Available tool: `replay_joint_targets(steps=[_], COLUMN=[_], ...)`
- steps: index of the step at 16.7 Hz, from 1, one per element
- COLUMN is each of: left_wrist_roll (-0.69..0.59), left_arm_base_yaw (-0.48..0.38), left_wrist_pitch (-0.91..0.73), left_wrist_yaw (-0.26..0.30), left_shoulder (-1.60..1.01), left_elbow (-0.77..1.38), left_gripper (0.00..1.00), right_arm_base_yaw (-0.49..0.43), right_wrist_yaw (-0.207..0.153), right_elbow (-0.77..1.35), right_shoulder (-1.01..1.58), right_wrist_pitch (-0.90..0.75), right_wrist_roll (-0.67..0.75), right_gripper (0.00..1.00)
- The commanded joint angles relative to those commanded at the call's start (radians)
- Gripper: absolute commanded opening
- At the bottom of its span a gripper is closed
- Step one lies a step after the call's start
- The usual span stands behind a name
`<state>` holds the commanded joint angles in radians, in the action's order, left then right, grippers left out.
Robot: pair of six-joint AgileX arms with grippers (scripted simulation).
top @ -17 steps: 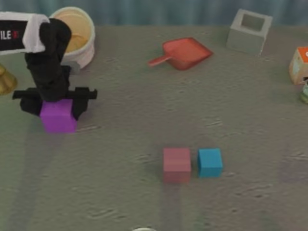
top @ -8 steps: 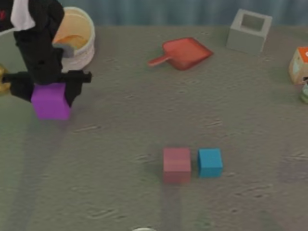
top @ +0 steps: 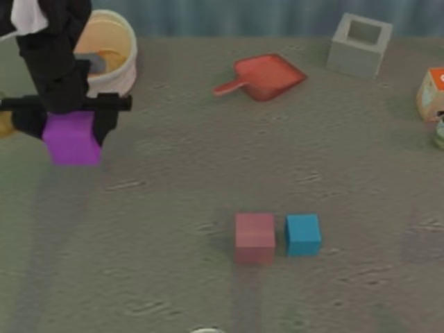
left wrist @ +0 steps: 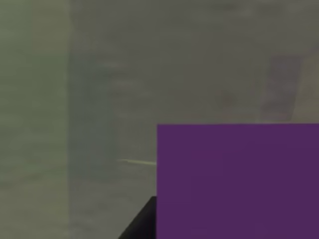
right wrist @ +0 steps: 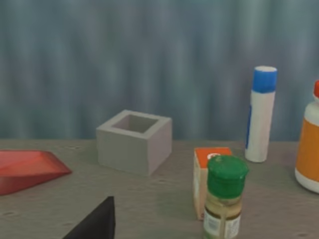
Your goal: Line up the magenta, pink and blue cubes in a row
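Note:
The magenta cube [top: 71,142] hangs above the table at the far left, with my left gripper [top: 68,123] shut on it. In the left wrist view the magenta cube [left wrist: 239,181] fills the lower corner, and one dark fingertip [left wrist: 142,226] presses its side. The pink cube [top: 254,232] and the blue cube [top: 302,233] rest side by side with a small gap, right of centre toward the front. My right arm is outside the top view. Its wrist view shows only one dark fingertip [right wrist: 101,221], set far out to the side with nothing by it.
A white bucket [top: 118,76] stands just behind my left gripper. A red scoop [top: 267,75] lies at the back centre. A hollow grey box [top: 359,43] sits at the back right. An orange-and-white block [top: 431,91] and a green-capped jar [right wrist: 224,196] stand at the right edge, with bottles [right wrist: 260,114] behind.
My left gripper has risen with the magenta cube and carried it slightly left and toward the back. The pink and blue cubes have not moved.

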<state>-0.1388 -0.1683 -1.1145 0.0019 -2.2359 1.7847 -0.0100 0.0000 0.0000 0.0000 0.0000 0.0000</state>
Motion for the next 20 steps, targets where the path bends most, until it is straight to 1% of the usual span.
replay_joint_targets(steps=[3, 9, 11, 13, 17, 20], left_wrist_roll=[-0.091, -0.364, -0.421, -0.436, -0.432, -0.430], left_arm_base_yaw=[-0.090, -0.345, -0.401, -0.416, -0.413, -0.415], left_wrist_pitch=[0.015, 0.057, 0.069, 0.073, 0.074, 0.142], left_wrist_yaw=[-0.001, -0.002, -0.003, -0.003, -0.003, -0.003], left_shoulder=[0.059, 0.233, 0.276, 0.290, 0.284, 0.260], left_elbow=[-0.073, -0.294, -0.344, -0.359, -0.358, -0.402], left_gripper=[0.00, 0.00, 0.00, 0.00, 0.00, 0.00], right_arm_base_yaw=[0.000, 0.000, 0.000, 0.000, 0.000, 0.000], right_wrist_yaw=[0.000, 0.000, 0.000, 0.000, 0.000, 0.000], right_elbow=[0.000, 0.000, 0.000, 0.000, 0.000, 0.000], right_shoulder=[0.000, 0.000, 0.000, 0.000, 0.000, 0.000], right_wrist_pitch=[0.000, 0.000, 0.000, 0.000, 0.000, 0.000], right_wrist_roll=[0.000, 0.000, 0.000, 0.000, 0.000, 0.000], right_gripper=[1.00, 1.00, 1.00, 1.00, 1.00, 1.00])
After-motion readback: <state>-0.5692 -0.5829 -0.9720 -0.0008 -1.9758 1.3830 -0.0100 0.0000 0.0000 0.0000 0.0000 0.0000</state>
